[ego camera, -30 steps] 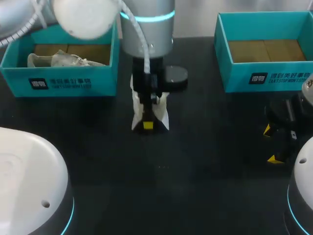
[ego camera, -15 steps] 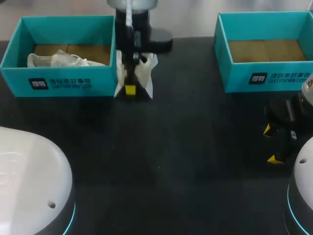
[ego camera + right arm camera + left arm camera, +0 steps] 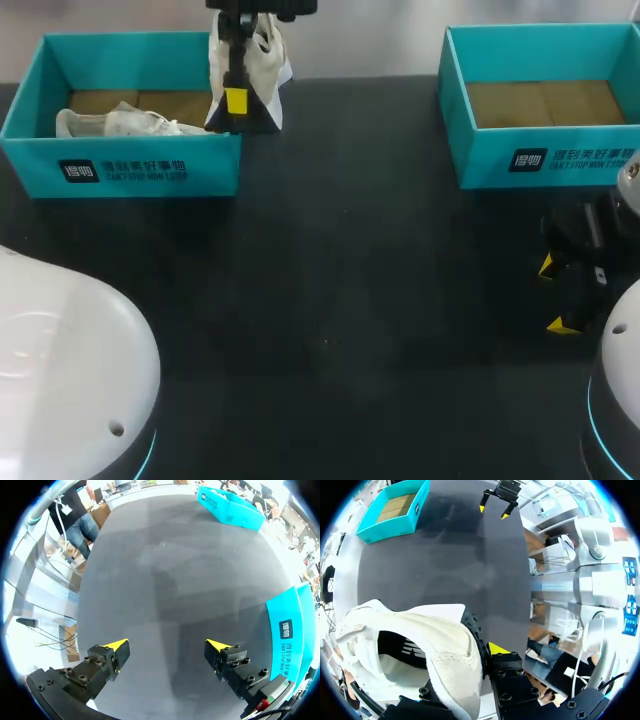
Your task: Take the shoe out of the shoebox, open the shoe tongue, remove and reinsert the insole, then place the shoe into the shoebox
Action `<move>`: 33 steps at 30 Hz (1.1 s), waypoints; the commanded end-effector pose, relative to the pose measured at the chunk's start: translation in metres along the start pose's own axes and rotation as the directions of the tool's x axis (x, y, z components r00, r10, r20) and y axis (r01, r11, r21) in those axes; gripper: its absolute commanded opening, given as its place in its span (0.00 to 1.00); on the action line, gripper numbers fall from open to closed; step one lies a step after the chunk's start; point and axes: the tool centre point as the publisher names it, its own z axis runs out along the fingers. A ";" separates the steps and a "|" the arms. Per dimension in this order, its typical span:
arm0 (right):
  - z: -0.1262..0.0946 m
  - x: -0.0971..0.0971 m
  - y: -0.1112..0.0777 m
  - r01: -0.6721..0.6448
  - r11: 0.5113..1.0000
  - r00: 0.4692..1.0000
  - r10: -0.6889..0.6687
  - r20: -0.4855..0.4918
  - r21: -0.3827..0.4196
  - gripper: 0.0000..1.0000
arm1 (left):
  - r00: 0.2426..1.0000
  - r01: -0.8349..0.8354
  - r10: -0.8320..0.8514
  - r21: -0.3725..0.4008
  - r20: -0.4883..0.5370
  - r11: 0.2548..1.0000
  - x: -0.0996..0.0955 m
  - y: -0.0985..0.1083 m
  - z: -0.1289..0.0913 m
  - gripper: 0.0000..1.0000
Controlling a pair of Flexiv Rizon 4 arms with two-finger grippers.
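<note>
While left claw (image 3: 236,100) pinches white shoe (image 3: 265,60) by white-lettered shoebox (image 3: 120,170) — right claw (image 3: 167,645) spread.

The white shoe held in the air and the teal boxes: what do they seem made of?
White shoe: matte, finely grained upper, perhaps suede or textile; the dark toothed sole edge looks like rubber. Left teal box and right teal box: probably cardboard, given thin flat walls, smooth printed outside, plain brown floor.
</note>
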 end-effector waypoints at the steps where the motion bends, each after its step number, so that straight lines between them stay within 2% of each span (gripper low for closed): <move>1: 0.001 0.001 0.000 0.000 1.000 1.000 0.000 0.003 0.001 1.00 | 1.000 -0.001 0.001 -0.005 -0.005 1.000 -0.002 -0.001 -0.005 0.00; 20: 0.001 0.001 0.000 0.000 1.000 1.000 0.000 0.003 0.001 1.00 | 1.000 -0.001 0.001 -0.005 -0.005 1.000 -0.002 -0.001 -0.005 0.00; 29: 0.001 0.001 0.000 0.000 1.000 1.000 0.000 0.003 0.001 1.00 | 0.997 0.014 -0.014 0.003 0.071 1.000 -0.027 0.030 -0.023 0.00; 33: 0.001 0.001 0.000 0.000 1.000 1.000 0.000 0.003 0.001 1.00 | 0.993 0.041 -0.037 -0.031 0.112 0.999 -0.050 0.054 -0.033 0.00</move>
